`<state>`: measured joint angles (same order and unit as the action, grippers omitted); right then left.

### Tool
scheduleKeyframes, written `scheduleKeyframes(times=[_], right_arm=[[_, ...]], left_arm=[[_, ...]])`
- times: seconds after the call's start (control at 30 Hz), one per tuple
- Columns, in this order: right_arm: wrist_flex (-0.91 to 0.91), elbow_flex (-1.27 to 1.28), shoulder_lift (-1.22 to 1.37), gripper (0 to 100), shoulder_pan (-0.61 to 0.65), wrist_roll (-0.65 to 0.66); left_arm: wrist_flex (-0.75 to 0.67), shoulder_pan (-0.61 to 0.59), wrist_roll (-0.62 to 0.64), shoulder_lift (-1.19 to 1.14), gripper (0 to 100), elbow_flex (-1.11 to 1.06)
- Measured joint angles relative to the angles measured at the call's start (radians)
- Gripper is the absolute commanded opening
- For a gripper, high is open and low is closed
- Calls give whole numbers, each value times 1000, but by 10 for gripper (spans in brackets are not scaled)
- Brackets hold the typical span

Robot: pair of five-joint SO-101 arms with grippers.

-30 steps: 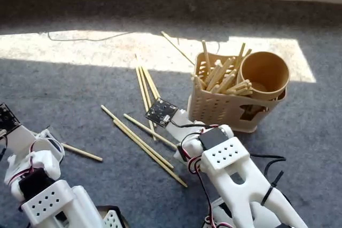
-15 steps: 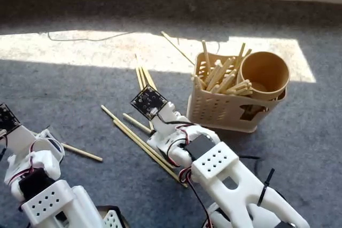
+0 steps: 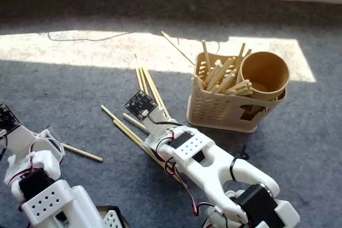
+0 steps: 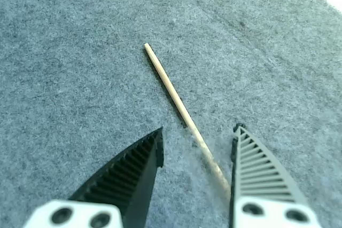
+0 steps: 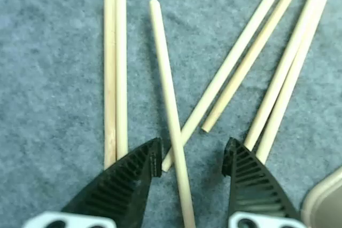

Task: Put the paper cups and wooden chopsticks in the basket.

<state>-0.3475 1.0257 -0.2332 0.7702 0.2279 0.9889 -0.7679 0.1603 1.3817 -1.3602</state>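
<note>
A cream slatted basket (image 3: 222, 109) holds a tan paper cup (image 3: 264, 72) and a bundle of wooden chopsticks (image 3: 222, 78). Several loose chopsticks (image 3: 148, 85) lie on the grey carpet to its left, with a long pair (image 3: 131, 133) nearer me. My right gripper (image 5: 193, 153) hangs open low over these sticks, one chopstick (image 5: 170, 111) running between its fingers, a parallel pair (image 5: 115, 73) beside it. At the lower left, my left gripper (image 4: 197, 138) is open over a single chopstick (image 4: 176, 97) that passes close to one finger (image 4: 251, 164).
The right arm (image 3: 197, 156) stretches from the front edge toward the loose sticks, left of the basket. One chopstick (image 3: 178, 49) lies behind the basket in the sunlit strip. A thin cable (image 3: 80, 38) trails at the back left. A basket corner (image 5: 327, 201) edges the right wrist view.
The right arm has swung left, away from the basket, and reached out lower over the loose chopsticks. The left arm has not moved.
</note>
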Motion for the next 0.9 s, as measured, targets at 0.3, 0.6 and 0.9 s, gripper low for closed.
scheduleKeyframes(times=[0.3, 0.6, 0.9], right_arm=[[5, 0, 11, 5, 18, 0], [5, 6, -74, 4, 18, 0], [-146, 123, -502, 4, 12, 0]], left_arm=[[0, 0, 0, 0, 210, 0], [0, 0, 0, 0, 210, 0], [0, 0, 0, 0, 210, 0]])
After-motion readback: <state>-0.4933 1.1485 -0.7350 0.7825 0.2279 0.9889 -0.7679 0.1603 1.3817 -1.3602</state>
